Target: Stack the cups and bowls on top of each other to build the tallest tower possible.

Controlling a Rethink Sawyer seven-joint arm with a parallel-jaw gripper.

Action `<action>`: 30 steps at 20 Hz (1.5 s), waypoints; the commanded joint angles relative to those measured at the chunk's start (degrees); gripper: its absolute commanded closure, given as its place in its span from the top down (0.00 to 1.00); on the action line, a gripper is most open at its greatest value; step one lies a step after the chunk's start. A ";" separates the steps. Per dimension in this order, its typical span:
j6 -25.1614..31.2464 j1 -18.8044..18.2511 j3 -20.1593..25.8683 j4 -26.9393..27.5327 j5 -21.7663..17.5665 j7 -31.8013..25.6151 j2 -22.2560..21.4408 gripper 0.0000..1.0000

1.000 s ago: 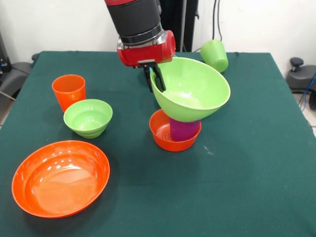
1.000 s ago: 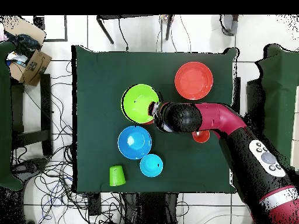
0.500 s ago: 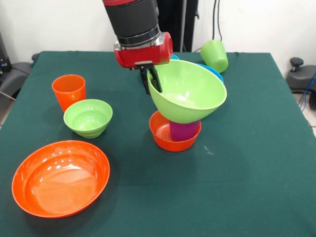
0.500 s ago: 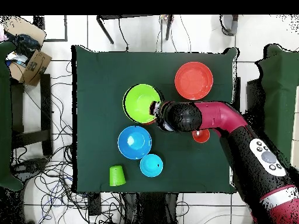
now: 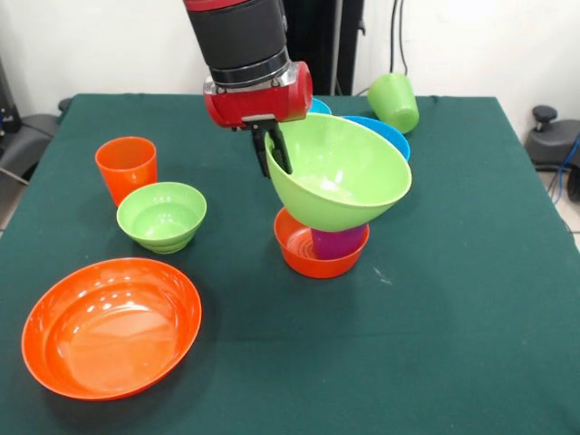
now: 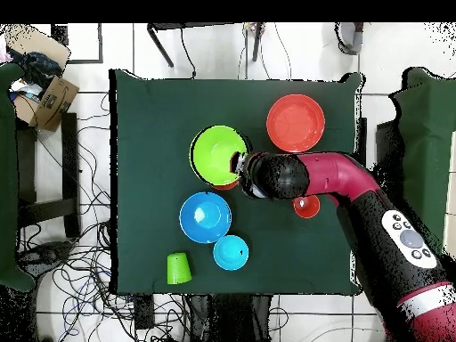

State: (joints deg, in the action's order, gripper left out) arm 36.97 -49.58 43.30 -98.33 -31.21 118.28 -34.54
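The pincer (image 5: 275, 152) is closed on the rim of the large lime green bowl (image 5: 340, 172), one finger inside and one outside, and holds it tilted above the purple cup (image 5: 335, 242). This cup stands in the small orange bowl (image 5: 319, 241) near the middle of the desk (image 5: 435, 344); together they make the beginning of the tower. Whether the green bowl already touches the top of the purple cup I cannot tell, because the bowl hides it. So I judge the task to be at an early stage: two pieces are stacked and a third one is being placed, but not yet released. Many pieces are left on the cloth: the orange cup (image 5: 126, 168) with the small lime green bowl (image 5: 162, 215) just beside it, the large orange bowl (image 5: 111, 325) at the near side, and the lime green cup (image 5: 394, 101), which lies tilted at the far edge. In the overhead view the large blue bowl (image 6: 206, 217) and the small light blue bowl (image 6: 231, 252) sit close together, also unused. The green bowl must sit level before anything more can go on it.
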 commanded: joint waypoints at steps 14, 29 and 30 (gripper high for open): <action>8.14 1.19 2.09 1.15 -2.50 -15.63 1.90 0.00; 10.70 0.64 2.77 2.90 -1.76 -16.07 1.37 0.00; 10.95 0.68 2.77 3.28 -1.83 -16.17 1.41 0.00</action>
State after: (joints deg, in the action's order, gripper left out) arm 40.34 -49.58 44.85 -97.61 -31.37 118.28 -33.89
